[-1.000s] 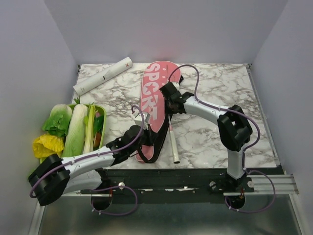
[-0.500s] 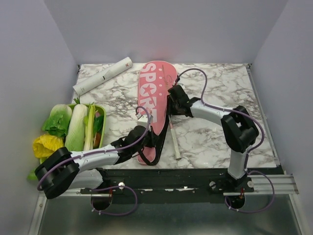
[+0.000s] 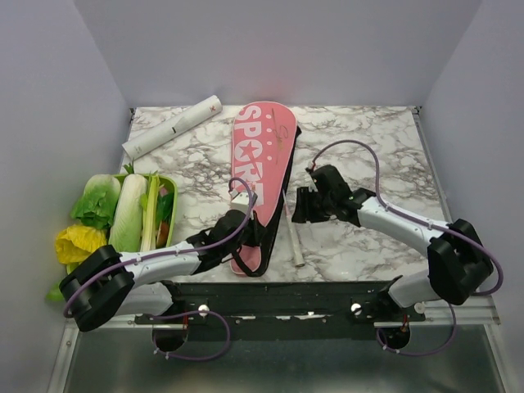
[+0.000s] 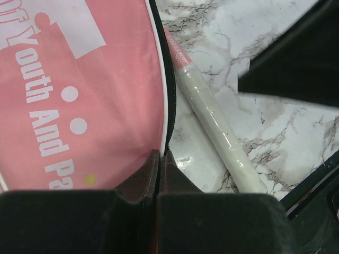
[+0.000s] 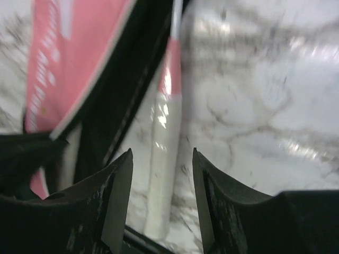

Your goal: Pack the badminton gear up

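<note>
The left gripper (image 4: pixel 159 160) jaws clamp the pink cover (image 3: pixel 262 155) by the table's (image 3: pixel 368 147) near edge, likely steadying it; the right gripper (image 5: pixel 161 156) jaws gape over the racket handle (image 3: pixel 294 242)

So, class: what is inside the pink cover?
Only a racket's pale handle shows, lying outside along the cover; its shaft disappears at the black zip edge. The racket head is hidden, and whether anything else lies inside cannot be seen.

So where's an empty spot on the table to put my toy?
Biggest bare marble: back right, between the pink cover and the wall. Smaller patch: between the white tube, green tray and cover. Front middle is crowded with the left pincer, right pincer and racket handle.
</note>
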Action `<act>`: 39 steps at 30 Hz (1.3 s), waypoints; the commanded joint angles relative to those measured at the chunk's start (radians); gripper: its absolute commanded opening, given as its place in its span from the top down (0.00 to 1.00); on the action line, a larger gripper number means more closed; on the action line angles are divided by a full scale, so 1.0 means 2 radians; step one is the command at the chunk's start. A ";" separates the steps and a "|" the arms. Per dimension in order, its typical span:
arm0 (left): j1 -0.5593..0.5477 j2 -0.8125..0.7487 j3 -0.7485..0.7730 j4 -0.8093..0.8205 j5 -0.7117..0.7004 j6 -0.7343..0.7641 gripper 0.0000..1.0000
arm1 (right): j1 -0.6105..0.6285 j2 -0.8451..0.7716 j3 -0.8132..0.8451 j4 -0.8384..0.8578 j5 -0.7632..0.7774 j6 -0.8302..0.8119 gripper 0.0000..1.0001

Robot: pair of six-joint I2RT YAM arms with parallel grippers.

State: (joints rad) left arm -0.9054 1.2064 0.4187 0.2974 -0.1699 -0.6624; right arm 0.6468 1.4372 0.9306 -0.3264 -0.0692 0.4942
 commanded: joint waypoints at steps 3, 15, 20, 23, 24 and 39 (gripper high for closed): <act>-0.003 -0.006 0.010 0.014 0.014 -0.001 1.00 | 0.003 -0.024 -0.102 -0.019 -0.121 -0.010 0.46; -0.003 -0.023 -0.016 0.019 0.014 -0.004 1.00 | 0.003 -0.014 -0.211 0.156 -0.217 0.053 0.49; -0.003 -0.035 -0.022 0.019 0.012 -0.005 1.00 | 0.003 -0.007 -0.224 0.198 -0.215 0.082 0.50; -0.003 -0.034 -0.023 0.020 0.013 -0.005 1.00 | 0.003 0.012 -0.230 0.235 -0.231 0.106 0.51; -0.003 -0.035 -0.023 0.019 0.013 -0.005 1.00 | 0.003 0.016 -0.231 0.260 -0.236 0.113 0.52; -0.003 -0.020 -0.016 0.028 0.015 -0.005 1.00 | 0.042 0.099 -0.261 0.467 -0.281 0.239 0.69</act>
State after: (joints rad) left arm -0.9054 1.1622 0.3767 0.3061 -0.1638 -0.6628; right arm 0.7021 1.5955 0.4335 0.4431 -0.5983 0.8814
